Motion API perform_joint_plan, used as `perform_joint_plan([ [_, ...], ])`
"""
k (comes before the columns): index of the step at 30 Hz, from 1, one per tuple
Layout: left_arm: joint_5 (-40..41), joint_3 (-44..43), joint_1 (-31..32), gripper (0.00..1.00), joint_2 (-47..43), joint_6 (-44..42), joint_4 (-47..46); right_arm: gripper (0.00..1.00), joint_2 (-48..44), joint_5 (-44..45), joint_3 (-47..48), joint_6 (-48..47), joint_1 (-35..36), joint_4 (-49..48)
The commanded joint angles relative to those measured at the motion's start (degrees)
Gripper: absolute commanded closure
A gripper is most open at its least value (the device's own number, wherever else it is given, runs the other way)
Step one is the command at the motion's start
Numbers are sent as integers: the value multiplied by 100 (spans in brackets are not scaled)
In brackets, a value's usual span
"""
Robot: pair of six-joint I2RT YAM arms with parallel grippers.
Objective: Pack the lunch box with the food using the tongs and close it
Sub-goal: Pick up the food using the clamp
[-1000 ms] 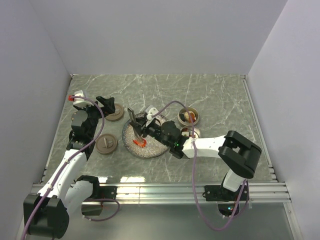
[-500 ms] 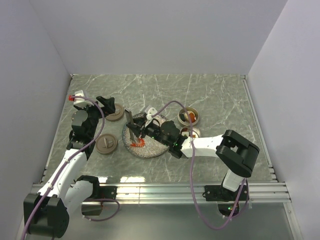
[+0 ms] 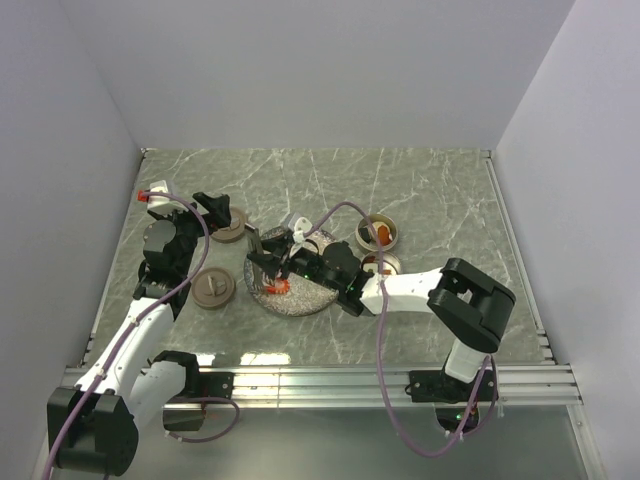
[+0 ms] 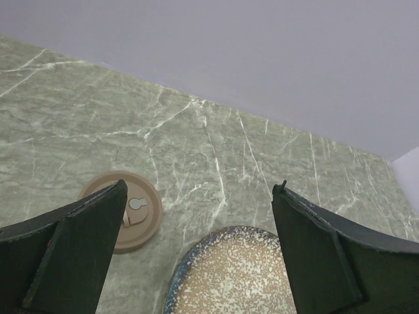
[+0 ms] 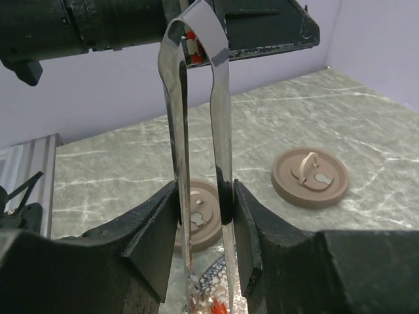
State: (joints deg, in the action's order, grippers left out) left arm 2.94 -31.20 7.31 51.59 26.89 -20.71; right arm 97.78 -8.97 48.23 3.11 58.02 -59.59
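Packing looked partway: the right gripper [image 5: 204,209] pinched the tongs [image 5: 219,131], tips at the red food [image 3: 279,287] on the plate [image 3: 300,303] left of centre; the left gripper [image 4: 200,196] gaped empty; the tins [image 3: 378,233] right of centre awaited their lids [image 3: 213,288]

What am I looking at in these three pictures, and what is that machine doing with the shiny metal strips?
These are two robot arms bolted to a marble table. One picture looks down from above. The other two come from a camera on each wrist. The right gripper is clamped on metal tongs, whose tips point down at red food bits on a speckled plate. The left gripper is open, holds nothing and hangs near a brown lid. A second lid and a round tin holding food also sit on the table.
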Motion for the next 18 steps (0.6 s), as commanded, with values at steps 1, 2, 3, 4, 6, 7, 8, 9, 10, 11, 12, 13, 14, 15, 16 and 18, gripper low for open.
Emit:
perform_joint_plan([
  [1,-83,-26,-2,1,-18,70,-258,55,162,-377,29,-48,-124,-562],
  [2,-74,-26,-2,1,-26,70,-258,55,206,-438,55,-56,-150,-562],
  [3,-74,-26,-2,1,-27,70,-249,55,268,-508,107,-48,-177,-562],
  [4,-66,-26,-2,0,-35,70,-249,55,303,-622,117,-39,-229,-571],
  [6,-65,-26,-2,1,-35,70,-258,55,364,-719,143,-13,-273,-597],
  [7,-65,-26,-2,1,-18,70,-258,55,382,-781,143,-13,-317,-597],
  [8,-65,-26,-2,1,-18,70,-258,55,391,-825,134,-21,-335,-606],
  [9,-65,-26,-2,1,-18,70,-258,55,426,-852,117,-39,-344,-641],
  [10,-65,-26,-2,1,0,79,-258,55,444,-921,125,-30,-396,-624],
  [11,-74,-26,-2,1,0,79,-258,55,453,-957,143,-30,-405,-580],
  [12,-83,-35,-2,1,9,70,-267,55,470,-992,169,-56,-423,-493],
  [13,-83,-35,-2,1,17,79,-258,55,470,-992,161,-74,-432,-448],
  [14,-74,-35,-2,1,17,70,-258,55,444,-966,135,-109,-441,-413],
  [15,-66,-35,-2,0,17,70,-258,55,348,-949,73,-179,-432,-352],
  [16,-65,-26,-2,1,9,79,-276,55,295,-914,38,-197,-432,-316],
  [18,-65,-26,-2,1,9,88,-284,55,128,-834,-24,-259,-432,-124],
])
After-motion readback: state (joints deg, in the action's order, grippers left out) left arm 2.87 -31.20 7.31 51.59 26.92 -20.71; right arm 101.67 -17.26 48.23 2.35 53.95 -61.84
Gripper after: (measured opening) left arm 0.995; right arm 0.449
